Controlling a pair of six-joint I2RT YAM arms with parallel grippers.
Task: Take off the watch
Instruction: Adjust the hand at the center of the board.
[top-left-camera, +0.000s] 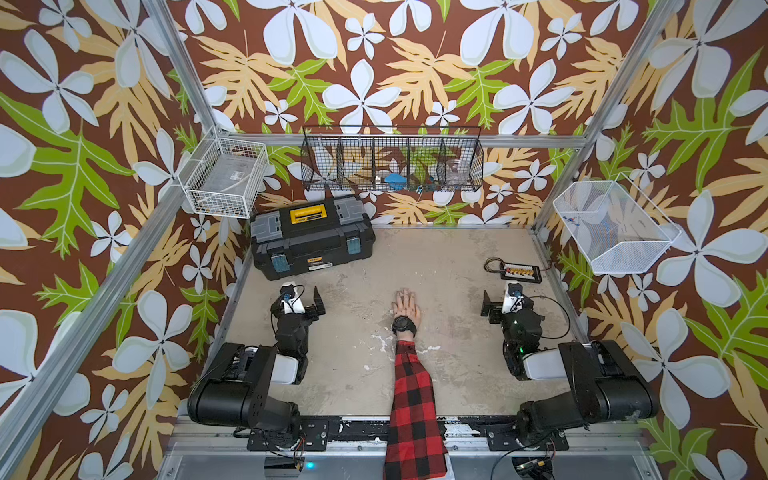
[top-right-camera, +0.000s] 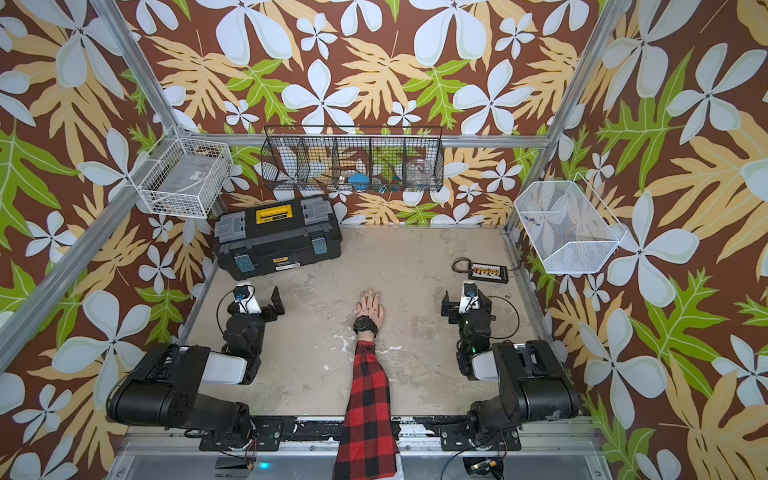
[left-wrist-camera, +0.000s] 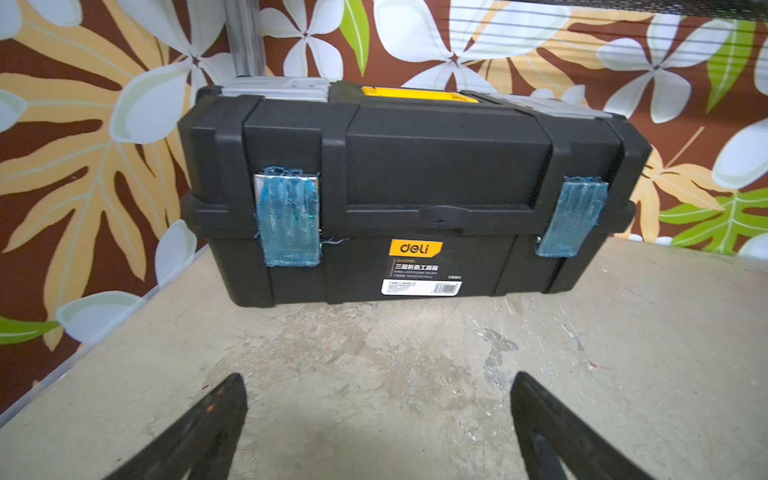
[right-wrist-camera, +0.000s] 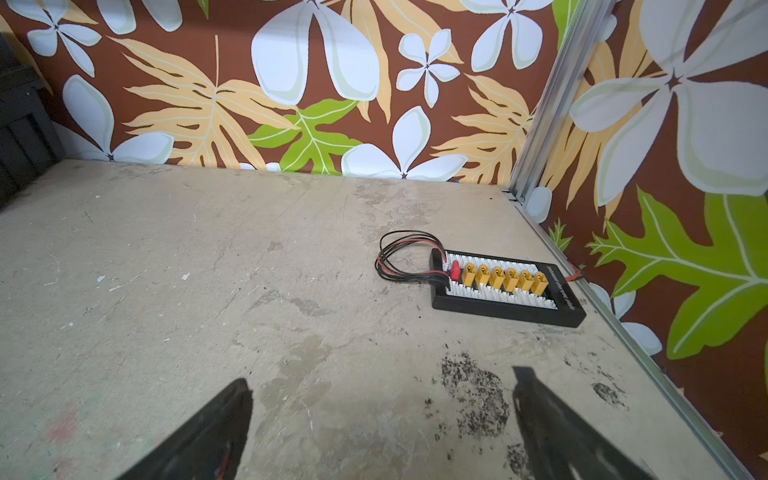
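Scuffed beige tabletop (top-left-camera: 457, 365) lies beneath us, hemmed in by walls of brown floral print. Nearest, we see a forearm in a red-and-black plaid sleeve (top-left-camera: 411, 399) reaching in between our two arms. Just beyond the cuff, the watch (top-left-camera: 403, 325) is strapped round the wrist with its black case facing up. Past it the hand (top-left-camera: 406, 305) lies flat on the table, palm down. Our left gripper (left-wrist-camera: 378, 380) and right gripper (right-wrist-camera: 382, 378) sit well apart on either side of it, touching nothing, each with its jaws spread wide over bare table. Farther off, we find a closed black toolbox (top-left-camera: 311, 237) ahead of the left gripper and a black connector board (top-left-camera: 520, 272) with yellow plugs ahead of the right. On the back wall hangs a black wire basket (top-left-camera: 357, 166).
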